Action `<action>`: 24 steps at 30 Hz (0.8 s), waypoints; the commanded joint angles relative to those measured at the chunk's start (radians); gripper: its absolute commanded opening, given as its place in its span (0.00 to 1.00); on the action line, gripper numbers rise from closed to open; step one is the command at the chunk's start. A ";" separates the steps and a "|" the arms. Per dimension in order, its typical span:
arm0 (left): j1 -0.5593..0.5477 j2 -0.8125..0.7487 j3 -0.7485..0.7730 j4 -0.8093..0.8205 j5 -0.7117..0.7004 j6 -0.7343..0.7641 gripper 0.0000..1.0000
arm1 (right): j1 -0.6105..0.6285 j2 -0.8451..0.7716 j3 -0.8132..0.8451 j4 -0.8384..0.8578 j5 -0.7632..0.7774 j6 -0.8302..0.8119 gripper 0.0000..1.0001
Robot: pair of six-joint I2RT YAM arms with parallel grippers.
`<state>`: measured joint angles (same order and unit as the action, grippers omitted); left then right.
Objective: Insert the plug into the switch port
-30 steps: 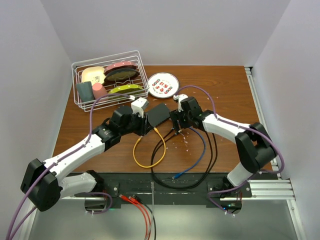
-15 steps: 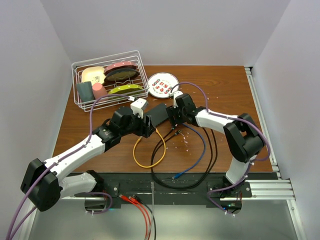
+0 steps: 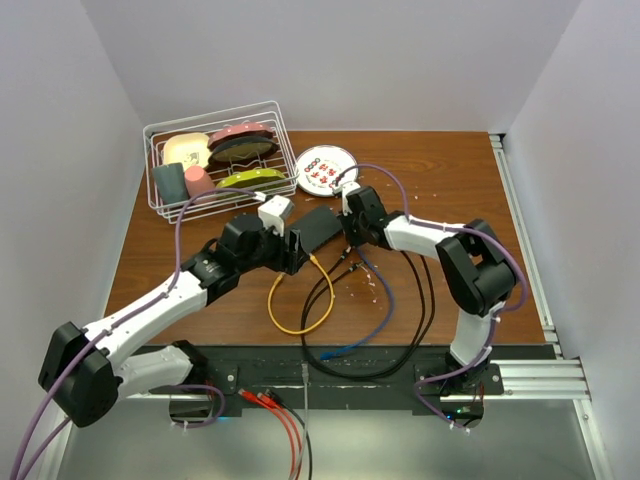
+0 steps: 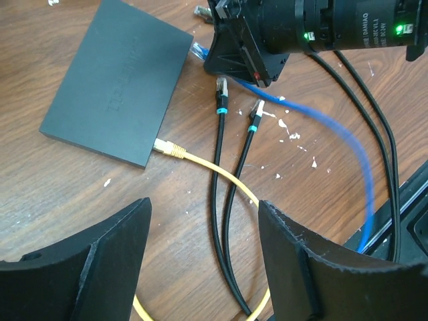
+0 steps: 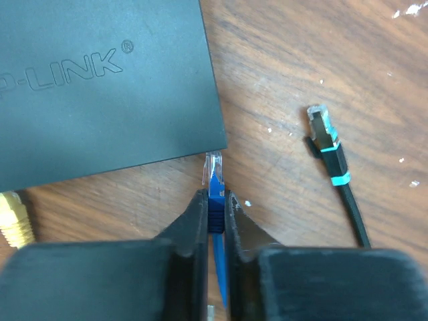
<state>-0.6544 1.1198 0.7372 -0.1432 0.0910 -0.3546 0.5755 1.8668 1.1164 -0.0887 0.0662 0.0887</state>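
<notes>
The switch is a flat matte black box [image 3: 320, 228] [image 4: 114, 93] [image 5: 100, 80] lying mid-table. Its switch port openings on the narrow near edge do not show. A yellow plug [image 4: 168, 148] [image 5: 13, 224] sits in that edge. My right gripper [image 3: 350, 240] [image 5: 214, 200] is shut on the blue cable's plug [image 5: 214, 175]. The plug's clear tip points at the box's near edge, right by its corner, with a thin gap between. My left gripper [image 3: 292, 250] [image 4: 204, 207] stands open above the table just left of the box, with nothing between its fingers [image 4: 100, 267].
Two black cables with teal-banded plugs [image 4: 221, 93] [image 5: 328, 150] lie loose right of the switch. The blue cable [image 3: 375, 310] and yellow cable [image 3: 295, 320] loop toward the near edge. A white wire basket [image 3: 268, 115] of dishes and a patterned plate [image 3: 326, 170] stand behind.
My right gripper moved left to the switch's corner and shut on the blue plug, dragging the blue cable left. My left gripper opened wide and stayed almost in place.
</notes>
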 commanded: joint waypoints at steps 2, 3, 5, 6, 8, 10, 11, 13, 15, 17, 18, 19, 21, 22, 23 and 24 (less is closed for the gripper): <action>0.010 -0.080 -0.004 0.022 -0.042 0.029 0.70 | -0.002 -0.162 0.025 0.012 0.003 -0.064 0.00; 0.012 -0.087 0.001 0.022 -0.045 0.031 0.70 | 0.000 -0.185 0.025 0.006 -0.003 -0.076 0.00; 0.015 -0.110 0.008 0.016 -0.050 0.035 0.70 | -0.002 -0.240 0.029 -0.035 -0.046 -0.089 0.00; 0.015 -0.118 0.017 0.011 -0.051 0.039 0.70 | -0.003 -0.298 0.031 -0.049 -0.061 -0.119 0.00; 0.016 -0.143 0.030 0.011 -0.043 0.046 0.69 | -0.002 -0.359 0.023 -0.066 -0.131 -0.135 0.00; 0.015 -0.173 0.044 0.014 -0.031 0.054 0.68 | -0.003 -0.451 0.016 -0.075 -0.186 -0.144 0.00; 0.016 -0.184 0.054 0.017 -0.011 0.057 0.67 | -0.002 -0.478 0.010 -0.085 -0.275 -0.152 0.00; 0.018 -0.224 0.059 0.037 0.027 0.063 0.66 | -0.002 -0.532 0.014 -0.112 -0.365 -0.175 0.00; 0.018 -0.265 0.057 0.071 0.062 0.066 0.66 | -0.002 -0.564 0.020 -0.152 -0.537 -0.202 0.00; 0.016 -0.290 0.054 0.111 0.122 0.071 0.66 | -0.002 -0.580 0.020 -0.177 -0.706 -0.210 0.00; 0.016 -0.311 0.053 0.126 0.148 0.075 0.65 | -0.002 -0.584 0.023 -0.186 -0.757 -0.225 0.00; 0.018 -0.322 0.053 0.128 0.206 0.081 0.62 | 0.000 -0.593 0.023 -0.192 -0.804 -0.230 0.00; 0.018 -0.347 0.042 0.197 0.278 0.094 0.62 | 0.000 -0.603 0.025 -0.220 -0.941 -0.256 0.00; 0.016 -0.354 0.039 0.211 0.339 0.098 0.62 | -0.002 -0.612 0.026 -0.236 -0.979 -0.265 0.00; 0.018 -0.357 0.034 0.230 0.369 0.098 0.61 | -0.002 -0.615 0.028 -0.244 -1.020 -0.274 0.00; 0.018 -0.360 0.034 0.235 0.394 0.103 0.61 | -0.002 -0.620 0.033 -0.258 -1.083 -0.291 0.00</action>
<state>-0.6418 0.7803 0.7506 -0.0288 0.2951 -0.2913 0.5755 1.2827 1.1179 -0.2756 -0.6956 -0.1329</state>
